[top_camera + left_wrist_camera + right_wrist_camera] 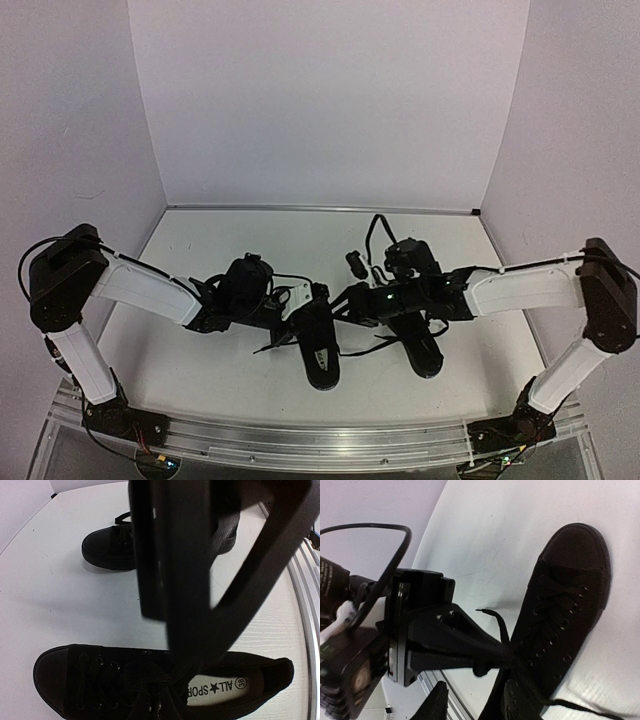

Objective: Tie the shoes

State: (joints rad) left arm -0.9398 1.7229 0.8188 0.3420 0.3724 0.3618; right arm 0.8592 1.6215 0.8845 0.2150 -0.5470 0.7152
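Black canvas on a white counter (200,380): from above we see the labelled shoe (320,362) near the middle and the second shoe (424,352) just to its right. The left tool (300,310) and right tool (352,300) reach in over their far ends.

At the left wrist, the left tool (182,667) narrows to a point, fingers together at the labelled shoe's (240,675) lacing. The second shoe (107,550) lies a little apart.

At the right wrist, the right tool (479,697) stands parted beside the labelled shoe (570,605), while the left tool clamps a lace (495,622) whose end curls upward.
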